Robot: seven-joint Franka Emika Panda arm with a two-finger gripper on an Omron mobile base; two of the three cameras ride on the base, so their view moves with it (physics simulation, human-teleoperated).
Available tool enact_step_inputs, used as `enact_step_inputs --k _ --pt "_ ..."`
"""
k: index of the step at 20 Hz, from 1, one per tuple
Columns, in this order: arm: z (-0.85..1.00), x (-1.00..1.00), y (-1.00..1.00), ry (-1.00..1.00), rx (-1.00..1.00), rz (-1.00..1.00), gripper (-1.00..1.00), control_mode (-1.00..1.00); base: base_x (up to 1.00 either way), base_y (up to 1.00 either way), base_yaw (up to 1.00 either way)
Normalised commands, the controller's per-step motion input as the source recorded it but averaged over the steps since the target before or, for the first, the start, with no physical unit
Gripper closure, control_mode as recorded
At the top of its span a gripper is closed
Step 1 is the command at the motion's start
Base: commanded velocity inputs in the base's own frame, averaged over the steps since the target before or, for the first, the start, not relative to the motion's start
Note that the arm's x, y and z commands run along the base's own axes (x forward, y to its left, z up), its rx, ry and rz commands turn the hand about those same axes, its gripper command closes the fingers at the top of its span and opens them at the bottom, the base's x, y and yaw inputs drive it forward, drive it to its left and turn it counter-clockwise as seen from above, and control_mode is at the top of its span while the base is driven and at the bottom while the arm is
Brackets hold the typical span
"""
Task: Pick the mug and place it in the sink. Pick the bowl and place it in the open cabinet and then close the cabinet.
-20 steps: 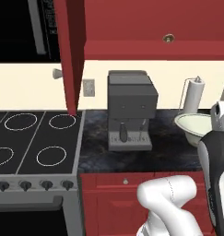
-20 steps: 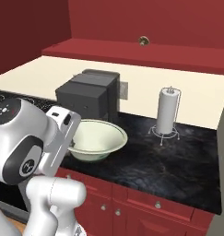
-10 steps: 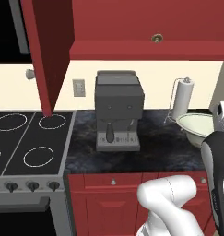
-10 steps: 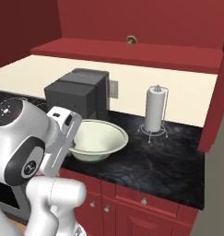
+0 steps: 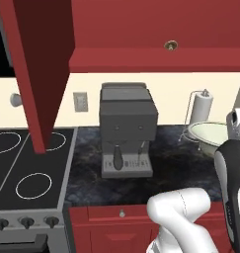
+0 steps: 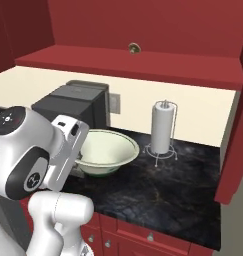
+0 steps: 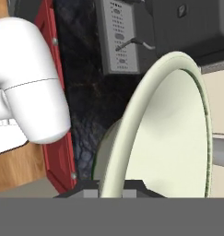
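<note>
The cream-white bowl (image 7: 168,138) with its thin green rim is tipped on edge in the hand view, and my gripper (image 7: 112,189) is shut on its rim at the bottom. In the base views the bowl (image 6: 105,150) (image 5: 210,136) hangs just above the dark counter, beside the white hand. Overhead is the dark red cabinet (image 5: 156,54), with one open door (image 5: 42,64) hanging at the left and the other door (image 6: 235,145) at the right. The mug and the sink are out of view.
A grey coffee machine (image 5: 126,128) (image 6: 73,102) stands on the black counter (image 6: 158,190), left of the bowl. Behind the bowl is a paper towel holder (image 6: 162,130). A stove (image 5: 27,168) lies at the left. Red drawer fronts (image 5: 121,213) run below the counter.
The whole scene has shifted and grown in both base views, so the base has driven closer to the counter. The bowl stays in my shut gripper.
</note>
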Motion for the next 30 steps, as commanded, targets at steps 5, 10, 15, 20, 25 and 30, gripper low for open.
enact_step_inputs --k 5,10,15,20,25,30 --pt "0.0 0.0 0.0 0.0 0.0 0.0 1.0 1.0 0.28 0.0 -0.2" --pt "0.0 0.0 0.0 0.0 0.0 0.0 1.0 1.0 0.08 0.01 -0.17" --pt "0.0 0.0 0.0 0.0 0.0 0.0 1.0 1.0 0.0 0.03 0.0" --pt "0.0 0.0 0.0 0.0 0.0 0.0 1.0 1.0 0.0 0.0 0.0" --pt "0.17 -0.08 0.05 -0.18 -0.02 0.0 1.0 -1.0 0.0 0.0 0.0" --pt "0.63 -0.02 0.06 -0.22 -0.18 0.0 1.0 -1.0 0.0 0.0 0.0"
